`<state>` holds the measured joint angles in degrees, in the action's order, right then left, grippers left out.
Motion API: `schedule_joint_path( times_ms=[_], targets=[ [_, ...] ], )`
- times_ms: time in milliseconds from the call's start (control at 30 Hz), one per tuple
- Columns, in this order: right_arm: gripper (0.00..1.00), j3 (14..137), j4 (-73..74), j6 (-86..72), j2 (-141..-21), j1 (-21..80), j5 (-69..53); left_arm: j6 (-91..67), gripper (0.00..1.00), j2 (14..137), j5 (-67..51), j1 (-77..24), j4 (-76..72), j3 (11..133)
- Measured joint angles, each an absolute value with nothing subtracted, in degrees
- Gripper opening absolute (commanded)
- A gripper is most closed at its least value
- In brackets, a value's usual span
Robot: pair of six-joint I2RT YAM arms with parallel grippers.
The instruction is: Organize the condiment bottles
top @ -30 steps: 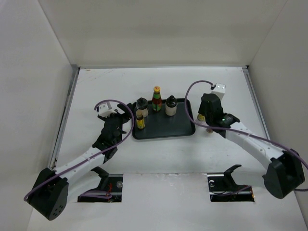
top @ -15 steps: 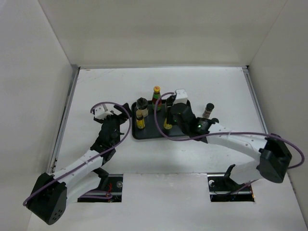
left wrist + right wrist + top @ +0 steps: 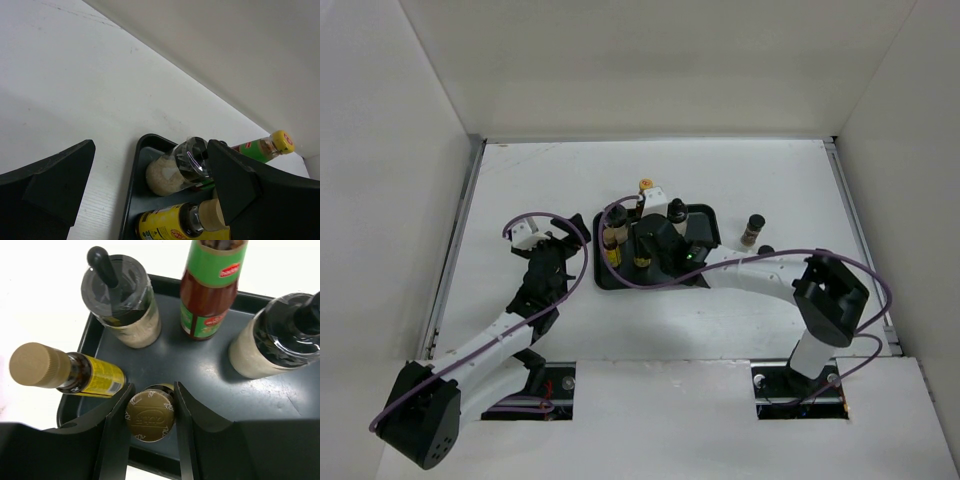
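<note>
A black tray holds the condiment bottles. My right gripper is shut on a yellow-labelled bottle with a gold cap, over the tray floor by its near rim; this gripper also shows in the top view. Around it are a yellow-labelled bottle with a tan cap, a dark-lidded jar, the tall red-green bottle and a second jar. My left gripper is open and empty beside the tray's left end. Its view shows the jar and the yellow-capped bottle.
A light-brown jar with a black lid stands on the white table right of the tray. My right arm stretches across the tray's right half. White walls close in the table on three sides.
My right gripper has carried the gold-capped bottle from the table right of the tray leftward over the tray. My left gripper has drawn slightly left.
</note>
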<state>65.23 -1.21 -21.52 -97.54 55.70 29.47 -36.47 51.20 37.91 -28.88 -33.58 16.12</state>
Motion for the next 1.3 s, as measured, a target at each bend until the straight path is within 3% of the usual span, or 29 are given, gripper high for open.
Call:
schedule_joint_path(
  times_ms=[133,267,467,600,700,933,1100,1200,1300],
  targets=[
    [0.76,65.3,-1.6,-21.3,-97.8,56.1,29.7,-36.5,0.98,51.2,37.9,-28.9,-33.6,16.1],
    [0.92,65.4,-1.2,-20.8,-96.8,56.4,29.8,-36.5,0.98,51.2,37.9,-28.9,-33.6,16.1],
    [0.95,59.9,-0.6,-20.6,-81.7,54.0,29.5,-36.6,0.98,51.0,38.0,-28.9,-33.6,16.1],
    [0.97,53.5,-1.0,-21.9,-69.5,41.5,31.6,-36.6,0.98,50.8,38.0,-28.9,-33.3,16.1],
    [1.00,51.6,0.2,-22.8,-69.6,30.9,34.5,-36.8,0.98,50.8,37.9,-28.9,-33.1,16.1],
    [0.95,50.3,5.0,-22.5,-81.6,22.1,34.7,-36.9,0.98,51.1,37.9,-28.9,-33.1,16.1],
    [0.77,50.2,5.4,-22.4,-84.4,20.4,33.7,-36.9,0.98,51.2,37.9,-28.9,-33.1,16.1],
    [0.57,50.2,5.3,-22.6,-85.2,20.2,33.6,-36.9,0.98,51.6,37.8,-28.9,-33.2,16.1],
    [0.44,50.2,5.1,-22.8,-85.9,20.1,33.5,-36.9,0.98,52.1,37.7,-28.9,-33.1,16.1]
  ],
)
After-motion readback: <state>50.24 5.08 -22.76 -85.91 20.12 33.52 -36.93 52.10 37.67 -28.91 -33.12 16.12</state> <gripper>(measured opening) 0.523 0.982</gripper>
